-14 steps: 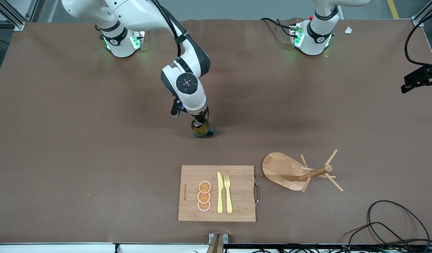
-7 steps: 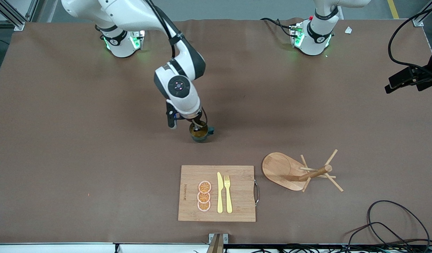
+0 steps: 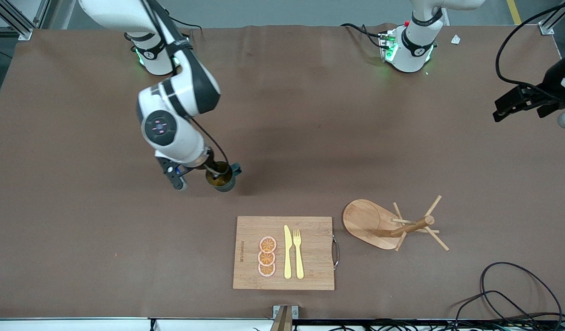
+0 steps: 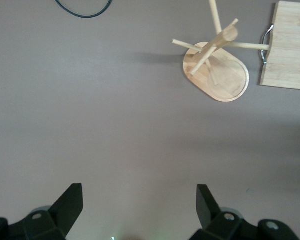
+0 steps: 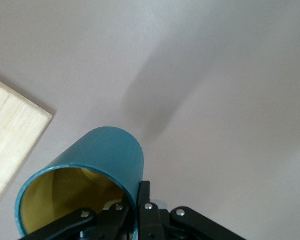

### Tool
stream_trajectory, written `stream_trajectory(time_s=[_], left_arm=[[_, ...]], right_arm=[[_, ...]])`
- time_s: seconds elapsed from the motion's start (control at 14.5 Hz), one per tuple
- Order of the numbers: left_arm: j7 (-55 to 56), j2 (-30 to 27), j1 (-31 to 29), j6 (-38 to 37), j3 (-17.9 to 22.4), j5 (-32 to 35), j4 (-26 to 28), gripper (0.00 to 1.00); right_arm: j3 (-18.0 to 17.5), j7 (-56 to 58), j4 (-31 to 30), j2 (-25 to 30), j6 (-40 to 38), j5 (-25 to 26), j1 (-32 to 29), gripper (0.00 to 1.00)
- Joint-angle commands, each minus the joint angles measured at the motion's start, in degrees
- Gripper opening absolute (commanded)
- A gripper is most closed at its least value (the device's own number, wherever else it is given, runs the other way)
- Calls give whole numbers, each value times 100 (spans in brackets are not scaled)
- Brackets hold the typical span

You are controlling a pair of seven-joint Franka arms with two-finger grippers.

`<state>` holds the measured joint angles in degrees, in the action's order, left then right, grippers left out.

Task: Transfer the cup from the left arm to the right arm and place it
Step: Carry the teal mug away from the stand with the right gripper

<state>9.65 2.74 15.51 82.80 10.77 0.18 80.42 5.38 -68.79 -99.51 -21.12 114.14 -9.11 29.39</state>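
The teal cup point(image 3: 223, 178) with its yellow inside point(image 5: 65, 197) hangs tilted over the bare brown table. My right gripper point(image 3: 214, 171) is shut on its rim, one finger inside the cup and one outside. The right wrist view shows the cup point(image 5: 102, 155) pinched at its wall by my right gripper point(image 5: 138, 195). My left gripper point(image 3: 506, 106) hovers at the left arm's end of the table. In the left wrist view my left gripper point(image 4: 138, 195) stands open with nothing between its fingers.
A wooden cutting board point(image 3: 310, 248) with orange slices point(image 3: 267, 256), a yellow knife point(image 3: 287, 252) and a fork point(image 3: 298, 253) lies near the front edge. A wooden peg rack point(image 3: 392, 223) stands beside it. Black cables point(image 3: 516, 294) lie at the corner.
My right arm has swung toward its own end of the table, carrying the cup with it. My left gripper has drifted slightly inward over the table's edge.
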Motion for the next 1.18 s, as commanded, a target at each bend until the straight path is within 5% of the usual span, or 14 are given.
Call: stream_trajectory(time_s=[0.0, 0.28, 0.55, 0.83, 1.11], left_arm=[[63, -204, -57, 35, -144, 79, 201, 100], [28, -371, -864, 79, -759, 53, 395, 100], [-227, -371, -1103, 79, -769, -106, 395, 100], [-236, -362, -1042, 175, -778, -97, 369, 100], [-236, -362, -1042, 561, -857, -333, 439, 100]], right_arm=[[-90, 1652, -253, 335, -330, -91, -529, 0], [-81, 4655, -648, 573, -383, -73, -1232, 0], [-73, 6813, -807, 635, -375, 181, -1813, 0], [-81, 8447, -790, 635, -305, 980, -2147, 0], [-81, 10565, -947, 635, 186, 990, -2490, 0]])
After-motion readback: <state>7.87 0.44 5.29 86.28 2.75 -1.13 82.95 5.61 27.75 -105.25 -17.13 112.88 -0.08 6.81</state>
